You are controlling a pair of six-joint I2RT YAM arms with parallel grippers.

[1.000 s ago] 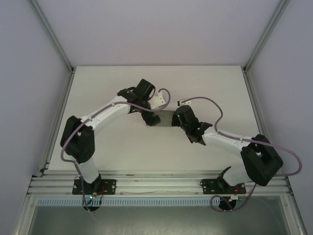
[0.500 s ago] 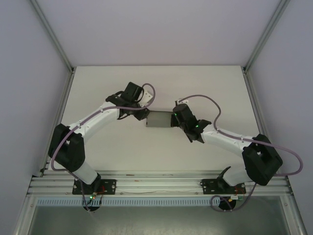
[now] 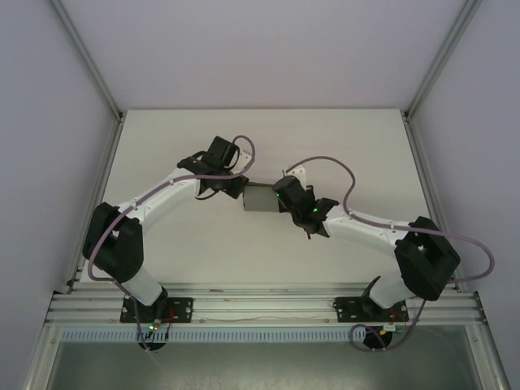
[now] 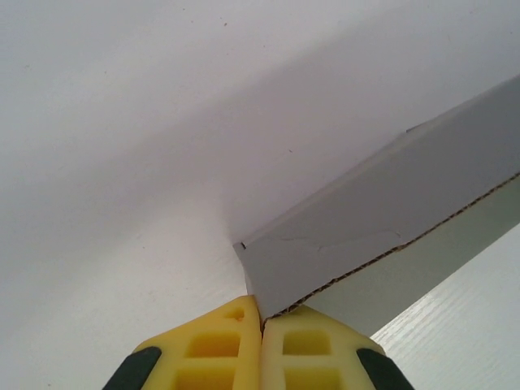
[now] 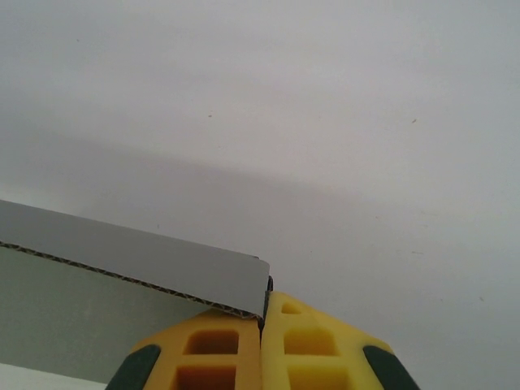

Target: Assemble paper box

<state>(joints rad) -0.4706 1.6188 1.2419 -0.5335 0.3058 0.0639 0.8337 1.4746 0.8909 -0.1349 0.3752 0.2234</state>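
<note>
Top external view puts the paper box (image 3: pixel 260 198) mid-table, a small grey card piece hanging between the two arms. A second ago it sat a little further right and looked wider. The left gripper (image 3: pixel 241 192) stood spread over the box's left end then; it has since drawn back to that end and closed. The right gripper (image 3: pixel 279 197) stays clamped.

Below the box lies a plain white tabletop (image 3: pixel 187 244). Pale grey walls (image 3: pixel 49 97) and slanting aluminium frame posts (image 3: pixel 85 57) enclose it, and a metal rail (image 3: pixel 260 305) at the near edge carries both arm bases.

Left wrist view shows the left gripper (image 4: pixel 261 313) with its yellow pads (image 4: pixel 211 349) pressed together on the box's (image 4: pixel 366 219) lower corner, where the corrugated edge runs up and to the right. Right wrist view shows the right gripper (image 5: pixel 264 305) pinched on the box's (image 5: pixel 122 260) right-hand corner, the card stretching away to the left.
</note>
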